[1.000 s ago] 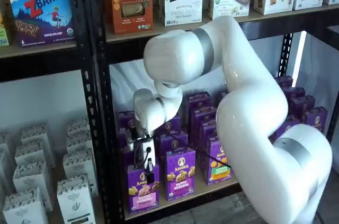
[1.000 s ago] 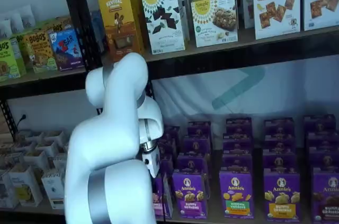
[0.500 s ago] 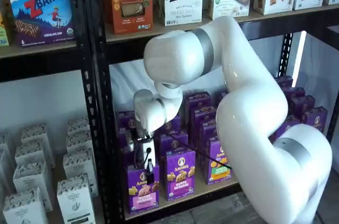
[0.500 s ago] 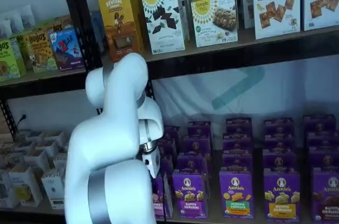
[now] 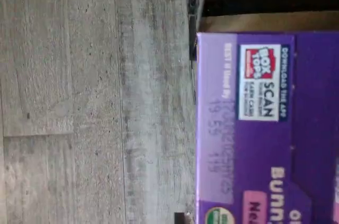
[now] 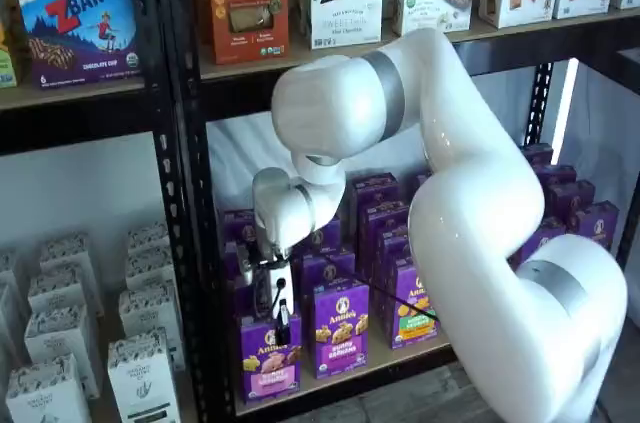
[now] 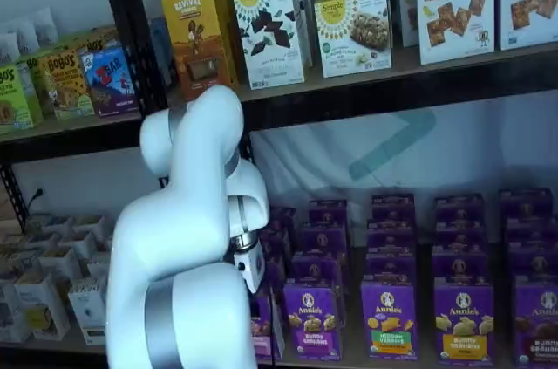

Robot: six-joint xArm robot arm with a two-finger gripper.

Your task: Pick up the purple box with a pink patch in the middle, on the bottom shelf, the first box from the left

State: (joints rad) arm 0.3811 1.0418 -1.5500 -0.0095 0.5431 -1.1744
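So the black fingers (image 6: 282, 328) hang right over the top edge of the purple box (image 6: 270, 355), and we honestly can't tell if they're apart, together or pinching the box, since we only see them side-on as one dark strip with a cable looped beside them. In the shelf view where the white arm (image 7: 187, 238) fills the left side, the gripper body (image 7: 251, 266) peeks out but the fingers are hidden behind the arm.

The purple box stands upright at the front left end of the bottom shelf (image 6: 340, 375), pink patch on its lower front, just beside a matching Annie's box with a pink-purple patch (image 6: 337, 327) on its right. In the wrist view we get its top flap (image 5: 265, 128) up close, with a Box Tops stamp, and grey wood-look floor (image 5: 90, 97) past the shelf's edge.

More purple Annie's boxes (image 7: 390, 317) run in rows behind and to the right. Cracker boxes (image 7: 453, 3) sit on the shelf above.
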